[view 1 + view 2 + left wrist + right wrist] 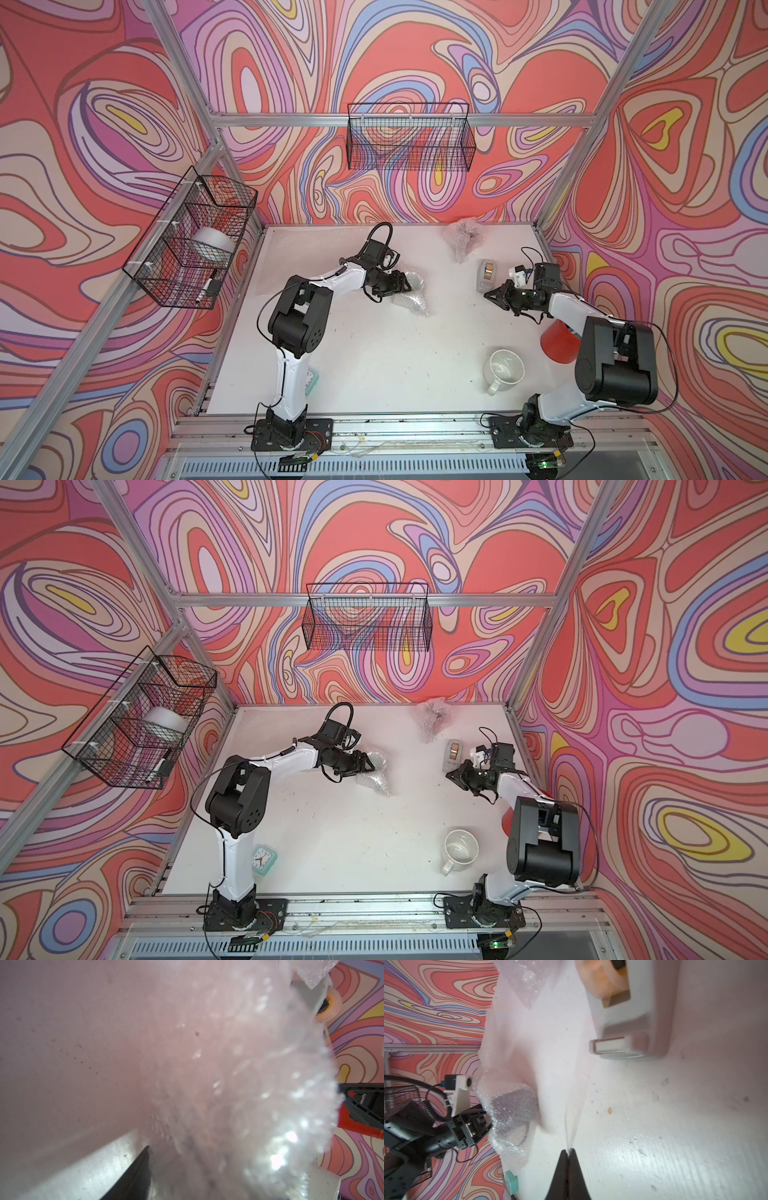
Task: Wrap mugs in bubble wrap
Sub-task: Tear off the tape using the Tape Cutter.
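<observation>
My walls (415,50) swirl in coral red, lavender, blue, beige and yellow, every band outlined dark. The counter (374,353) is white with dark specks. The white mug (505,368) is plain and the red mug (559,343) glossy. The lavender mug (515,1105) looks greyish through clear, bubble-dotted wrap (508,1142). The baskets (409,137) are black wire. The clock (262,859) is mint green, its face white. The dispenser (484,284) is grey, its roll (489,266) orange-tan. The arms (291,386) are white and black; the right pincer (568,1154) is black.
</observation>
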